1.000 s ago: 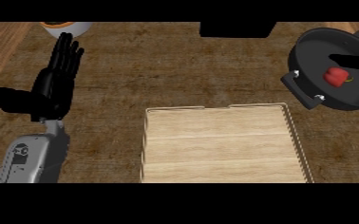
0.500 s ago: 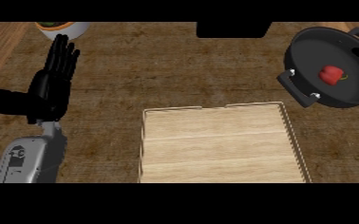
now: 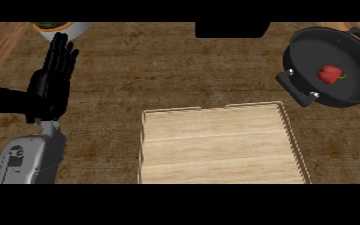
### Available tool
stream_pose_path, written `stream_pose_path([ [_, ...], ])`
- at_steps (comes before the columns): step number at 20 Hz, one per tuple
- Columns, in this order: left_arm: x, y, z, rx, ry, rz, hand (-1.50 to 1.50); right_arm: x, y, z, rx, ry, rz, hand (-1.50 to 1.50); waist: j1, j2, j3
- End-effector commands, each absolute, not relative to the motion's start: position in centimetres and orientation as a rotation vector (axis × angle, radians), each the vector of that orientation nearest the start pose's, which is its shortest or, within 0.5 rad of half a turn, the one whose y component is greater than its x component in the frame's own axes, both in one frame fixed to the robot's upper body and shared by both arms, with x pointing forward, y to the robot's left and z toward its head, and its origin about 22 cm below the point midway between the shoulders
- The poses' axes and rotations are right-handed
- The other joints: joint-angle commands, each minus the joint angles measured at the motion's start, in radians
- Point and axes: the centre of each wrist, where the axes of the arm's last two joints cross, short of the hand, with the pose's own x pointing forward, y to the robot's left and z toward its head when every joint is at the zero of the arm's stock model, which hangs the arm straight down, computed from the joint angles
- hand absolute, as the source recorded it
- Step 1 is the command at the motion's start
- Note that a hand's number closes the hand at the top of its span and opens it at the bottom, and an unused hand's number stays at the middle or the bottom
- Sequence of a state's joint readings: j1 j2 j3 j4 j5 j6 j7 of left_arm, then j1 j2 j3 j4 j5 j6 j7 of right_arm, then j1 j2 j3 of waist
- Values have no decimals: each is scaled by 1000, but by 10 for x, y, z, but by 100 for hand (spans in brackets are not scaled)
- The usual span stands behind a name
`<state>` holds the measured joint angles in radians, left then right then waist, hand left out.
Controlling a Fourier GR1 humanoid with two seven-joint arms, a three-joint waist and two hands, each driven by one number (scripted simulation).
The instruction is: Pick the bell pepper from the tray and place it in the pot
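Dark, brown-grained wood makes up the desk (image 3: 175, 76), and it fills nearly everything you can see from above. Low in the middle lies the tray (image 3: 143, 143), a pale wooden rectangle with a thin raised rim; its boards run crosswise and show bare.

Off to the right, close by the tray's far right corner, sits the pot (image 3: 330, 45), round and black, cut off a little by the right edge. A stubby handle (image 3: 299, 88) with two small bright studs juts from its near-left side toward the tray. The bell pepper (image 3: 330, 74) is inside the pot, red with a small green stem, lying on the black bottom a bit right of the middle.

On the left side stands the left hand (image 3: 51, 83), black, with its fingers straight and held together, pointing away up the desk, the thumb out to the left. It is spread flat and has hold of nothing. Its grey forearm (image 3: 28, 159) comes in from the lower left corner.

Just past the fingertips, at the far left, is a pale bowl (image 3: 65, 29) with something orange and green in it. A dark block (image 3: 232, 29) sits at the far edge, near the middle.
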<state>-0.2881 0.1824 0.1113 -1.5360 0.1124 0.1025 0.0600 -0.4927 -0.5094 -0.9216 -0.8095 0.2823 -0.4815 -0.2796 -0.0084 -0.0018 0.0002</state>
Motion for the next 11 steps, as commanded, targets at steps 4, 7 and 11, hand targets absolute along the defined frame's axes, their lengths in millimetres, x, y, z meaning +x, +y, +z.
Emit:
stream_pose_path([
  [4,296,283,81,112,-1754,43,0,211,-540,60,-1329,-1464,-665,-150,1,0,-1],
  [7,290,265,73,99,-1753,66,0,194,-539,56,-1330,-1458,-676,-150,5,0,0],
  [11,296,267,62,118,-1749,39,0,156,-554,52,-1329,-1455,-691,-150,0,0,-1],
])
